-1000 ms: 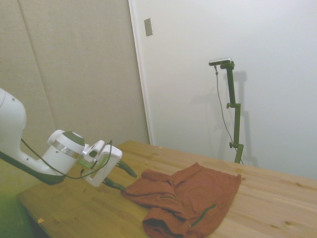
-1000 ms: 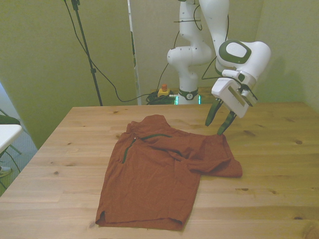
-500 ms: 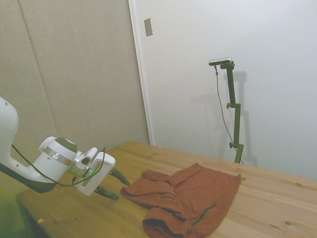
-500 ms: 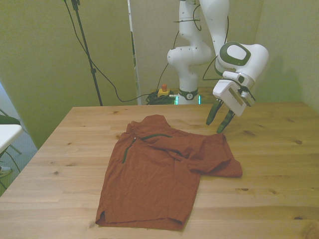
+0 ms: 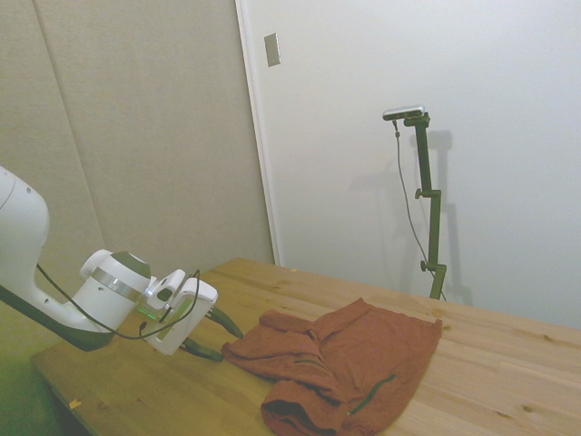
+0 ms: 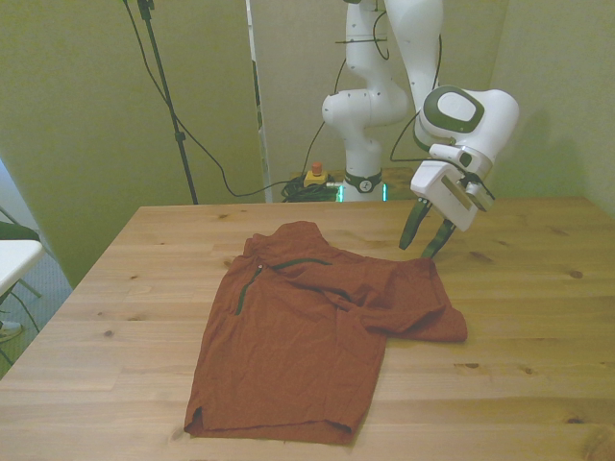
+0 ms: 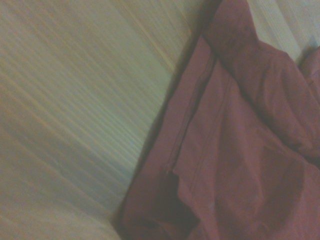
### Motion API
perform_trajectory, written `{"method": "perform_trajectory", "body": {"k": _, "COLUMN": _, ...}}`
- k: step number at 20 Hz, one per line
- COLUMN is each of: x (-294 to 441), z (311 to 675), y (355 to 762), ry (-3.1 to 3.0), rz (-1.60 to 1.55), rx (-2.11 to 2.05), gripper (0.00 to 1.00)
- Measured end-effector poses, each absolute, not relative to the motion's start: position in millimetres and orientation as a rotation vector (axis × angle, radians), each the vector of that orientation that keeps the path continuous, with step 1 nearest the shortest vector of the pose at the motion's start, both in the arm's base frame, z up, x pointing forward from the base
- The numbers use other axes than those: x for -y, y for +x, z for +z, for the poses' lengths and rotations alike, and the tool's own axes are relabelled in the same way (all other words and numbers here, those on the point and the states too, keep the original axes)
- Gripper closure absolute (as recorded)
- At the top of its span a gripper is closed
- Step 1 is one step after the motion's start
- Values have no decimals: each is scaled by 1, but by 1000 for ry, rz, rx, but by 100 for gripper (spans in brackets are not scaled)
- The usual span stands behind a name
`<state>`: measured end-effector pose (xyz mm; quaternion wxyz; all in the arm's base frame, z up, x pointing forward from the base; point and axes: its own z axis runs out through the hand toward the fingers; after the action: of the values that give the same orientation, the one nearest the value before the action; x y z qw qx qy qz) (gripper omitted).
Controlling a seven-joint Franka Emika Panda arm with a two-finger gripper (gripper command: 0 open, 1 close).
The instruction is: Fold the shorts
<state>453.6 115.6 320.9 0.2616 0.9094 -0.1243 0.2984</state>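
Since half a second ago the end effector (image 6: 427, 236) has swung back toward the cloth: in the side view its white housing sits closer to the garment's near edge than it did, and in the front view the two dark fingers (image 6: 411, 229) have dropped a little lower toward the hem, while the shorts (image 6: 312, 322) have not shifted at all. The fingers stand apart and hold nothing, their tips just off the cloth's edge at about 1 o'clock from the garment's middle in the front view. The shorts lie on the wooden table (image 6: 538, 317), mostly flat, with one leg spread toward 6 o'clock and the other bunched and already lapped over toward 3 o'clock; a thin dark stripe runs near the waist at about 11 o'clock. The wrist view shows a blurred hemmed edge of the shorts (image 7: 235, 150) against bare wood, which suggests the camera is aimed right at the border it means to take. The step in hand looks like the approach for a grasp on that rumpled edge. The next move calls for lowering the tips to the wood, pinching only the upper layer of the hem, then lifting and carrying it across toward 9 o'clock so the halves meet
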Motion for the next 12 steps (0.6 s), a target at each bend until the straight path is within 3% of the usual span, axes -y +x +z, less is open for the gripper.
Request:
{"method": "perform_trajectory", "body": {"k": 10, "x": -88, "z": 319, "y": 492, "ry": 2451, "rz": 838, "rx": 403, "gripper": 0}}
{"method": "perform_trajectory", "body": {"k": 11, "x": -88, "z": 319, "y": 493, "ry": 2451, "rz": 841, "rx": 412, "gripper": 100}}
{"method": "perform_trajectory", "body": {"k": 12, "x": -88, "z": 318, "y": 494, "ry": 2450, "rz": 843, "rx": 420, "gripper": 100}}
